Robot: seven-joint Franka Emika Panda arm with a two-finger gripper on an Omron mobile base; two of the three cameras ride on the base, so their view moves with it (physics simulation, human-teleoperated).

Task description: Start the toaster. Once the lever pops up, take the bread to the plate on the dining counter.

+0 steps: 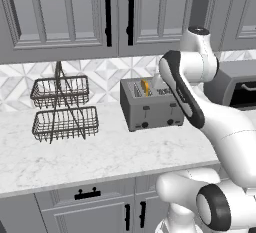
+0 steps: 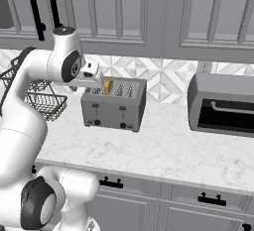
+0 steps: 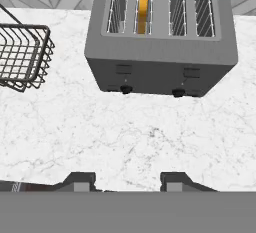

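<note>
**Four slots, one slice: gripper held open above the counter**

Two dark fingertips of the gripper (image 3: 127, 179) rise at the bottom of the hand view, set well apart with bare marble worktop (image 3: 135, 137) between them; they hold and touch nothing. In both base views the hand is largely masked by the arm's own links, so its fingers cannot be made out there. The toaster (image 3: 160, 52) stands ahead of the gripper on the worktop, front facing the hand. The bread (image 3: 144, 2) sits upright in the second slot from the left, its golden-orange edge protruding; its tan face is hidden. A wire basket (image 3: 22, 54) is cut off at the left edge. A larger grey oven (image 2: 223, 103) stands right of the toaster.
</note>
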